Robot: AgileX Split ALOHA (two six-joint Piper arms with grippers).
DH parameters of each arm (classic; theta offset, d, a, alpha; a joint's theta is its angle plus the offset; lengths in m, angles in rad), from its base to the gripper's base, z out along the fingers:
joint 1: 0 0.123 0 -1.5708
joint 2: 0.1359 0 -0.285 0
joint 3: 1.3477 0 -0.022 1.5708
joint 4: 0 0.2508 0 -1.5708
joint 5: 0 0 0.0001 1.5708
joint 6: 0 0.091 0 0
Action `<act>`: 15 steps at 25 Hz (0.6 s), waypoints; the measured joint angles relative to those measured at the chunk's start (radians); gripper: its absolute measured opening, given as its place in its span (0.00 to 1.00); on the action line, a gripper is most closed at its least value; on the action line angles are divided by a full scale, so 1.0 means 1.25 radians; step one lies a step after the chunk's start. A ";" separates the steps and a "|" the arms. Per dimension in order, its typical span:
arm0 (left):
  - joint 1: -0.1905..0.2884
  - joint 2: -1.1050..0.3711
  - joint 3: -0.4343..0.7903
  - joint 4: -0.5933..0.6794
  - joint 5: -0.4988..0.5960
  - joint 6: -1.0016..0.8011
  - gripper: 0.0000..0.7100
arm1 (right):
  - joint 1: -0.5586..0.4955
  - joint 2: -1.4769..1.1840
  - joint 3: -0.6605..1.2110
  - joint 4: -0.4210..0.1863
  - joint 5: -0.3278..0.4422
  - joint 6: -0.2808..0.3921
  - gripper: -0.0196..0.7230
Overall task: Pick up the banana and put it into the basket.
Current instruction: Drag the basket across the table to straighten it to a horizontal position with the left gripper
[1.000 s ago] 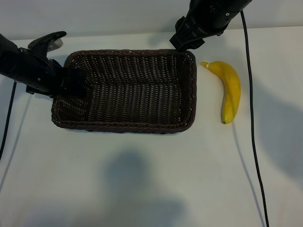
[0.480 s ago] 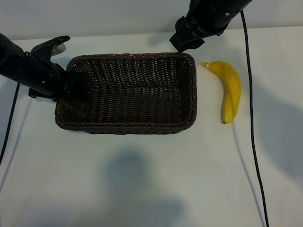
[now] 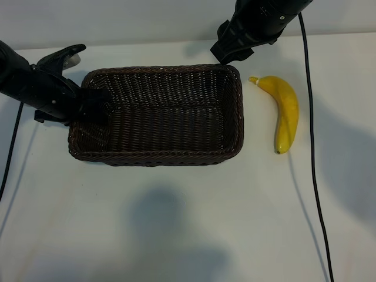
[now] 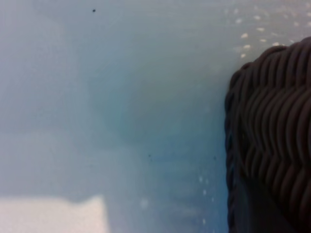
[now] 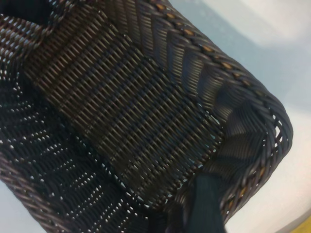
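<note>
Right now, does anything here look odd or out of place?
Nothing spilled or broken. The basket sits slightly askew, with the left gripper clamped on its end wall. The banana lies outside on the table; the right gripper hovers open.

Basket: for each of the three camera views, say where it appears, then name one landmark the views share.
Exterior view: the basket sits left of centre, with the banana to its right.
Left wrist view: only a corner shows, at the right edge.
Right wrist view: it fills most of the picture, seen from above.
Shared landmark: the basket's braided rim.
</note>
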 joint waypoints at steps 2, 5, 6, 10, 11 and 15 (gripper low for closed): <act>0.000 0.000 0.000 0.000 0.005 0.000 0.25 | 0.000 0.000 0.000 0.000 0.000 0.000 0.75; 0.000 -0.005 0.000 -0.005 0.017 -0.001 0.43 | 0.000 0.000 0.000 0.000 0.000 0.000 0.75; 0.000 -0.009 0.000 -0.008 0.019 -0.002 0.51 | 0.000 0.000 0.000 0.000 0.000 0.000 0.75; 0.000 -0.030 -0.001 -0.012 0.022 -0.009 0.82 | 0.000 0.000 0.000 0.000 0.001 0.000 0.75; 0.000 -0.033 -0.001 -0.012 0.026 -0.013 0.84 | 0.000 0.000 0.000 0.000 0.001 0.000 0.75; 0.000 -0.048 -0.001 -0.012 0.048 -0.018 0.84 | 0.000 0.000 0.000 0.000 0.004 0.000 0.75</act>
